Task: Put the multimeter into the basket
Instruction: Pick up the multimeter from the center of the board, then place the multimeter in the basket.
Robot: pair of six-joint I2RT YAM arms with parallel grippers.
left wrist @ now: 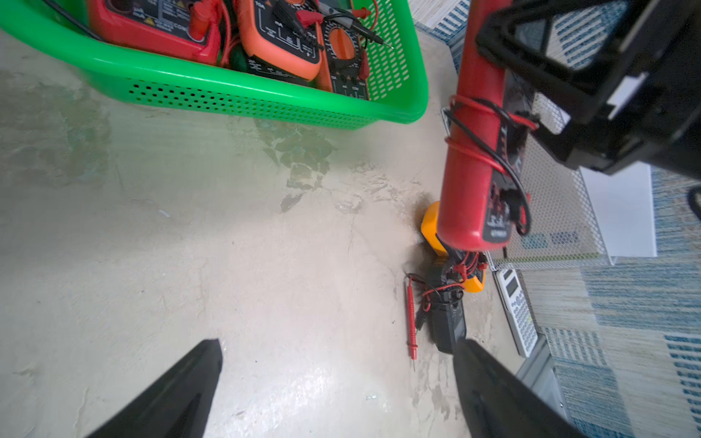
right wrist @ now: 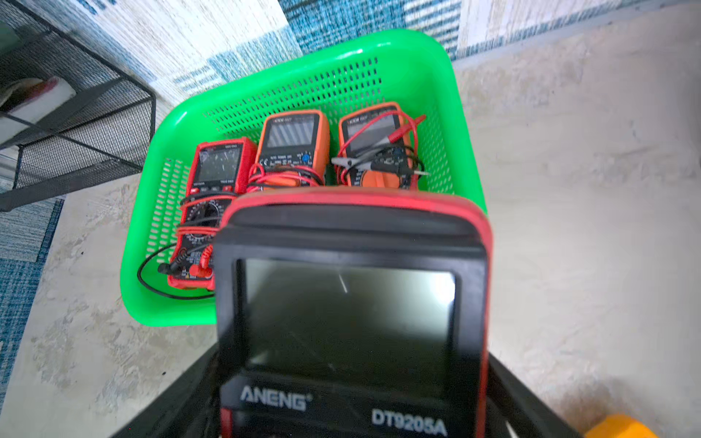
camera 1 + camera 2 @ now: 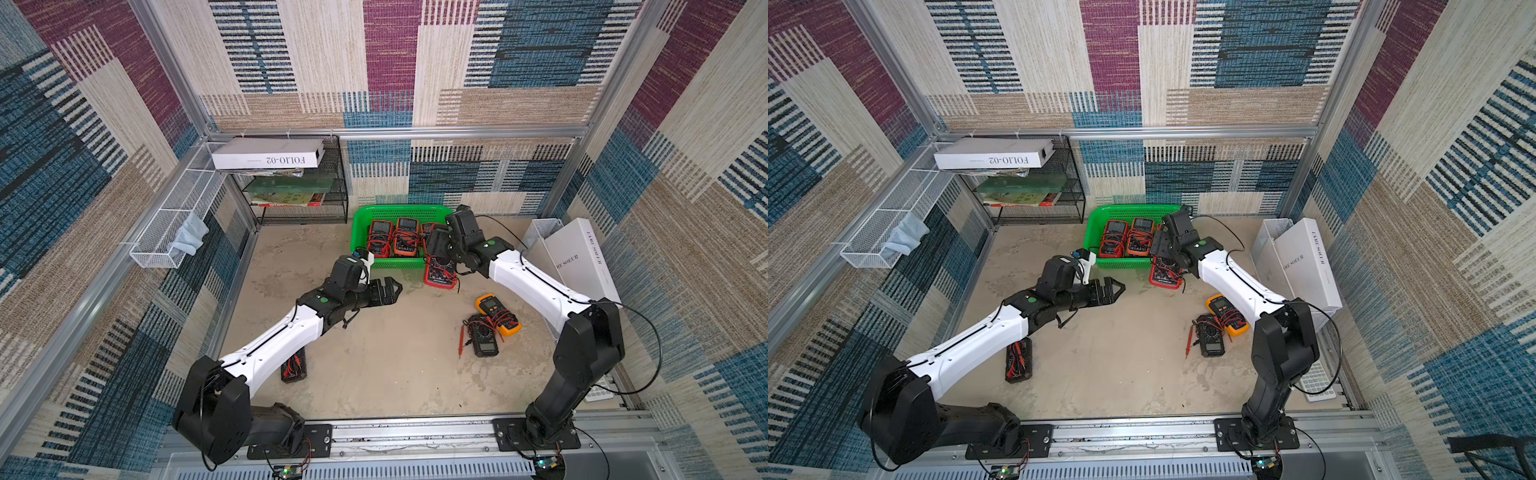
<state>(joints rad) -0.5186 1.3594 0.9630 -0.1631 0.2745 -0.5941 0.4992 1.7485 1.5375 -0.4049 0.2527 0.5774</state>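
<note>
Right wrist view: basket [image 2: 379, 41] holds three meters [image 2: 292, 140], right tool [image 2: 352, 379] clamps red multimeter [image 2: 349, 303]; left tool [image 1: 337, 349] agape.

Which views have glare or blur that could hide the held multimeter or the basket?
Right wrist view: glare at the screen edge of the red multimeter, basket behind slightly soft. Left wrist view: sheen on the table, left gripper dark and blurred. Both top views: even light, no glare.

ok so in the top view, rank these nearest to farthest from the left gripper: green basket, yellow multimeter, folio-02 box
1. green basket, just beyond the left gripper, toward the back wall.
2. yellow multimeter, lying on the table over on the right arm's side.
3. folio-02 box, on top of the black rack in the far left corner.
</note>
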